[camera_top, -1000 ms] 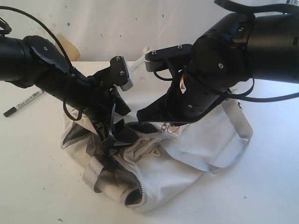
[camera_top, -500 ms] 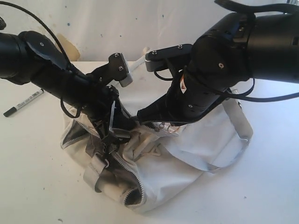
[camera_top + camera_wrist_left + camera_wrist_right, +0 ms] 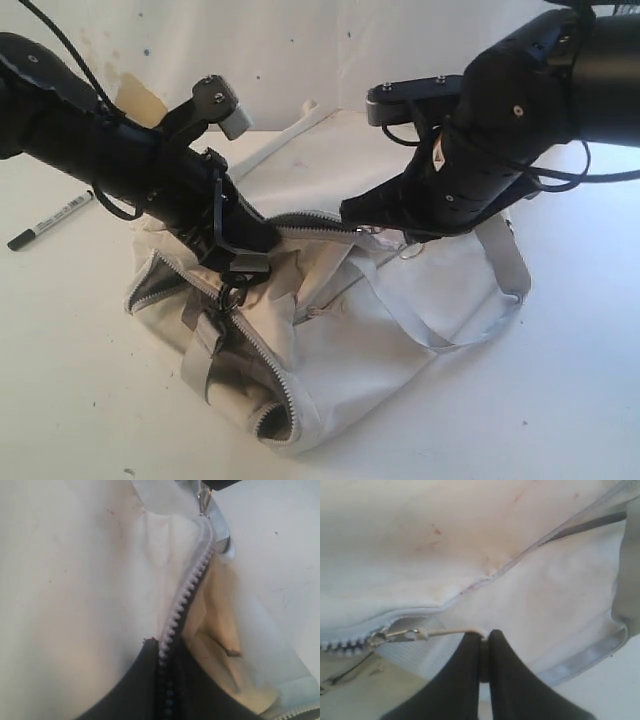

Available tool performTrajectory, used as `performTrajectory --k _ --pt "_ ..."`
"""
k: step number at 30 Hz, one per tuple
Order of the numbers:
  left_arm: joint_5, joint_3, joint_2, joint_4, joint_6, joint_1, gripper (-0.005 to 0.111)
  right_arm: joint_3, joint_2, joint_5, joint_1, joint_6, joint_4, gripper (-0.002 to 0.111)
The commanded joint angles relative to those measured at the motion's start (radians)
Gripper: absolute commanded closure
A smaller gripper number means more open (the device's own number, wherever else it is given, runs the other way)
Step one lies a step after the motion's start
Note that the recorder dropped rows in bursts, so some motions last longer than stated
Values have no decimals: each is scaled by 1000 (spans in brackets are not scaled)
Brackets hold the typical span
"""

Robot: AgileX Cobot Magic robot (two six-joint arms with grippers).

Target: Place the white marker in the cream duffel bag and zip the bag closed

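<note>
Both arms are pulling further apart than a second ago, drawing the zip line of the cream duffel bag [image 3: 350, 330] taut between them.
White table [image 3: 560, 400], scuffed and speckled, is running back to a white wall [image 3: 300, 50] dotted with small marks. The white marker [image 3: 50, 220] is lying on the table well left of the bag, its black print too small to read. The left gripper [image 3: 243, 268] is pressing shut on the bag's zipper edge, and the right gripper [image 3: 481, 635] is pinching the zipper pull cord [image 3: 450, 631].
</note>
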Motion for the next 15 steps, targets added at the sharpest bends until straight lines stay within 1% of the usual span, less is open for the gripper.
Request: performTrajectory --k 1,6,8,10,11,14,15 --pt "22 -2 -21 -3 -31 7 107 3 -7 43 -55 3 -47 108" --pt "21 -2 -55 -19 -50 7 107 3 -7 88 -65 3 -34 108" --pt "19 -2 -64 -25 -50 7 107 3 -7 88 -65 -1 22 108" --pt "31 -2 -73 -25 -50 7 107 3 -7 78 -61 -68 106 108" --pt "33 -2 -79 -23 -50 7 107 3 -7 64 -61 -116 181 108" --pt "31 -2 -102 -20 -57 7 107 3 -7 42 -61 -421 449 108" --pt "31 -2 -107 -19 -57 7 107 3 -7 42 -61 -461 482 108"
